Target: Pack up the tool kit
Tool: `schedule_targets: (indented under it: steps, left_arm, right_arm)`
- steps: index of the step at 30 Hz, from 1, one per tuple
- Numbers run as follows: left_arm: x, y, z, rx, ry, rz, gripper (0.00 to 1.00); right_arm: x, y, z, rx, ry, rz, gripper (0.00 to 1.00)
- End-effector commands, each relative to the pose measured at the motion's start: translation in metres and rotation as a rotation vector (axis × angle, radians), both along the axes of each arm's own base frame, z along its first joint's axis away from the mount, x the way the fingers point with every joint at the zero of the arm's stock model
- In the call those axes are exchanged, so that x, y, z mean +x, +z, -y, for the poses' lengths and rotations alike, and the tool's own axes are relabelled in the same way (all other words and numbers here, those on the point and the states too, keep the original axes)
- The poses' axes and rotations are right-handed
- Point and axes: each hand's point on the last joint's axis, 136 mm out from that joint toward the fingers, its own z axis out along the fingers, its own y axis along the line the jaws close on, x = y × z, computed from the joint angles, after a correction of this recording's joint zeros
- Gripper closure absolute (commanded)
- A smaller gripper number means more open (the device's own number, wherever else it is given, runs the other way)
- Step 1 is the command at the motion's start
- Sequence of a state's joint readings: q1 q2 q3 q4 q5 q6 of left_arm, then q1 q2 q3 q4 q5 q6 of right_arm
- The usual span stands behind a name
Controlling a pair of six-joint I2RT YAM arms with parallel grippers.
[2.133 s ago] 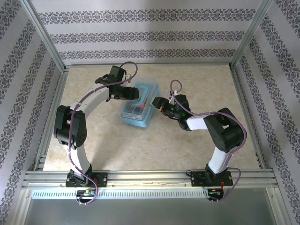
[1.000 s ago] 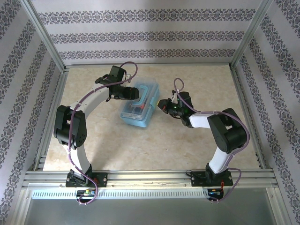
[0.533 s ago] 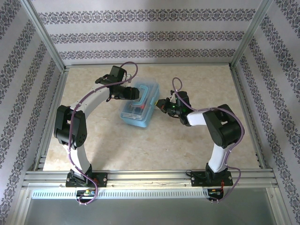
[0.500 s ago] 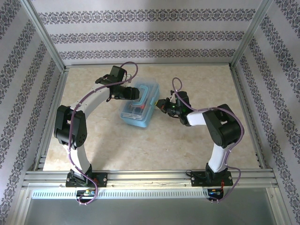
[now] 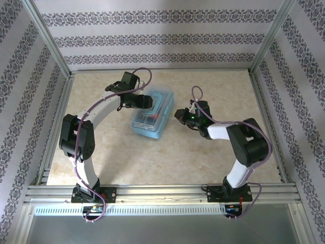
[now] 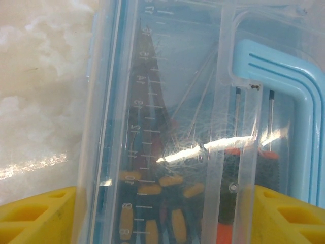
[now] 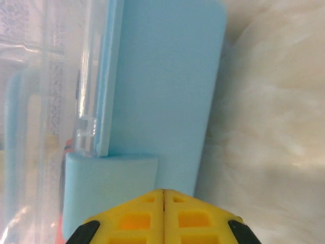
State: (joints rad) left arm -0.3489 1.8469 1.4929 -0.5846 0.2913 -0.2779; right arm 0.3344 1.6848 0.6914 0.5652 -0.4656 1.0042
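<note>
Clear blue-trimmed plastic tool case: under left hand
Left hand: spread
Right hand: pressed together, blue latch just ahead

Pale-blue tool kit (marbled beige table)

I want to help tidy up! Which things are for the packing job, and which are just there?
For the job: tool kit box, tools inside it, blue latch, left gripper, right gripper.
Just there: table, patterned walls, metal frame.
</note>
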Motion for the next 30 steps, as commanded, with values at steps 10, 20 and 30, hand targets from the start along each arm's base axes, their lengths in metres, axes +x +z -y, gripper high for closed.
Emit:
schedule_targets:
  steps: [10,20,30]
  left_arm:
    - [-0.053,-0.056,0.003,0.217,-0.012,-0.197,0.52]
    - [-0.060,-0.059,0.047,0.171,0.033,-0.148,0.44]
    - [-0.051,-0.043,0.102,0.039,0.175,-0.009,0.36]
  right_arm:
    - [-0.037,0.056,0.098,-0.445,-0.141,0.180,0.76]
    - [-0.054,0.068,0.110,-0.487,-0.219,0.296,0.82]
    - [-0.062,0.058,0.116,-0.451,-0.273,0.331,0.79]
